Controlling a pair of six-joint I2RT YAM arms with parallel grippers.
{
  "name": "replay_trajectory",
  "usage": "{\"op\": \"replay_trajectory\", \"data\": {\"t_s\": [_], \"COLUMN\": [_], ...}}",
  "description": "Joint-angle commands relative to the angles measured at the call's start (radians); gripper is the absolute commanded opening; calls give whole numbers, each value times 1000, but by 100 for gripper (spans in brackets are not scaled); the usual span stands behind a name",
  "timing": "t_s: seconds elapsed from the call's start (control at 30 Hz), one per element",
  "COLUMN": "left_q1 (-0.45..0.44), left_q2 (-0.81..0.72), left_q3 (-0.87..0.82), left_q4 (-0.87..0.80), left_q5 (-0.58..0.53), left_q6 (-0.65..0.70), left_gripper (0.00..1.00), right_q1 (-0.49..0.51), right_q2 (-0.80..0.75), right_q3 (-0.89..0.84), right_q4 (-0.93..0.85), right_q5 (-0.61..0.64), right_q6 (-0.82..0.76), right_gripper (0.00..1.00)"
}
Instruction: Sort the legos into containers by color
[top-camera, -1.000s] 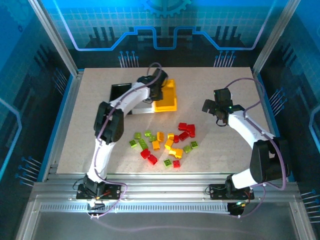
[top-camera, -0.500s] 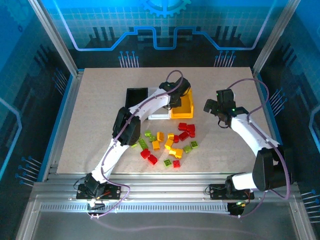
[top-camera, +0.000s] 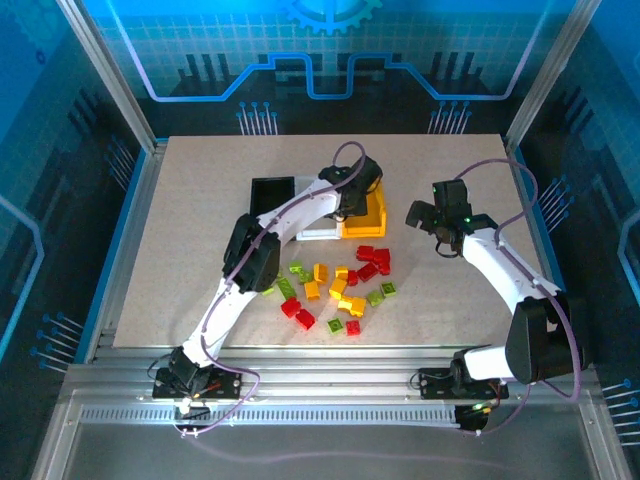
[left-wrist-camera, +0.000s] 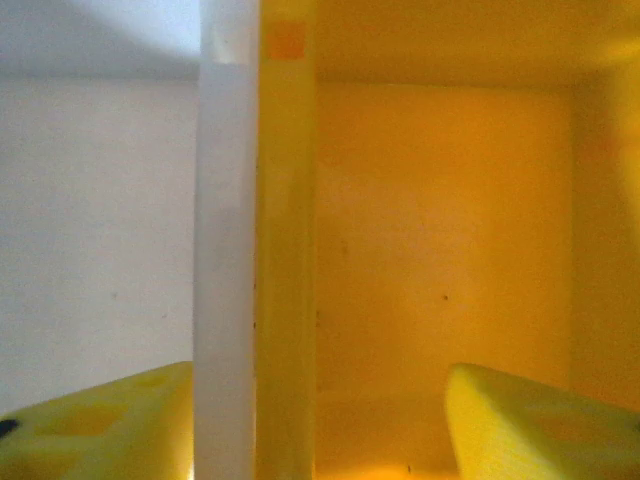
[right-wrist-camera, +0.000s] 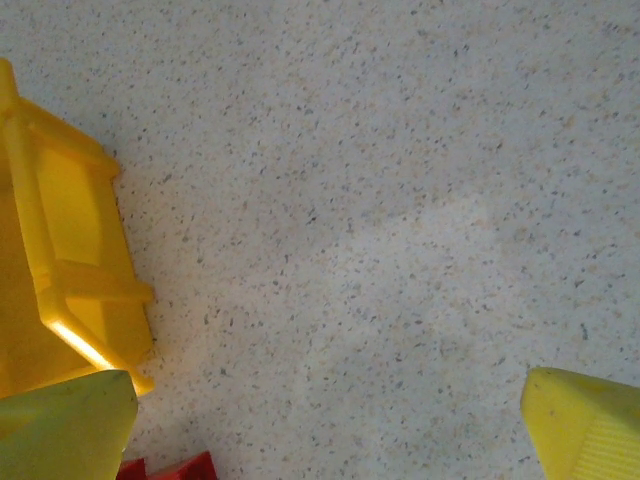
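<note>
While poised over two bins, left gripper (left-wrist-camera: 320, 425): jaws spread, astride the touching walls of the white bin (left-wrist-camera: 100, 250) and the yellow bin (left-wrist-camera: 440, 220), one finger on each side.
Right gripper (right-wrist-camera: 320, 430): jaws spread wide, nothing between them, hanging over bare table (right-wrist-camera: 400, 200) just beside a corner of the yellow bin, red bricks (right-wrist-camera: 170, 468) at the lower edge.
Bins: black bin (top-camera: 272, 190), white, yellow, in a row at mid-table, the white one partly hidden under the left arm.
Bricks (top-camera: 335, 285): red, orange-yellow and green, loose on the table, between the bins and the arm bases.
Surface: pale speckled top, matte.
Room: aluminium frame posts (top-camera: 105, 70), blue-lit back wall (top-camera: 200, 40) with grid lines and a gear outline (top-camera: 330, 12).
</note>
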Motion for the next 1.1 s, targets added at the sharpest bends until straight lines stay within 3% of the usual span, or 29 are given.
{"op": "replay_trajectory", "data": {"t_s": [0.0,0.07,0.2,0.43,0.6,0.73,1.07], "left_q1": [-6,-6,-13,-36,-36,-36,-35], "left_q2": [-211,-319,-546,-903,-1058,-1106,-1139], "left_q3": [-112,-220,-484,-975,-1207,-1280,-1320], "left_q4": [125,204,348,541,569,555,531], "left_q5": [53,89,183,232,209,197,162], "left_q6": [8,21,50,26,-20,-36,-53], "left_gripper": [86,99,99,99,99,99,99], "right_q1": [19,39,110,240,259,267,273], "right_q2": [-18,-23,-34,-24,44,87,174], "right_q3": [-22,-43,-98,-160,-156,-142,-107], "right_q4": [-62,-73,-98,-86,-39,-19,5], "right_q5": [-75,-114,-165,-246,-254,-238,-205], "right_q6": [26,16,-35,-64,-50,-51,-53], "right_gripper": [100,99,94,92,75,62,56]}}
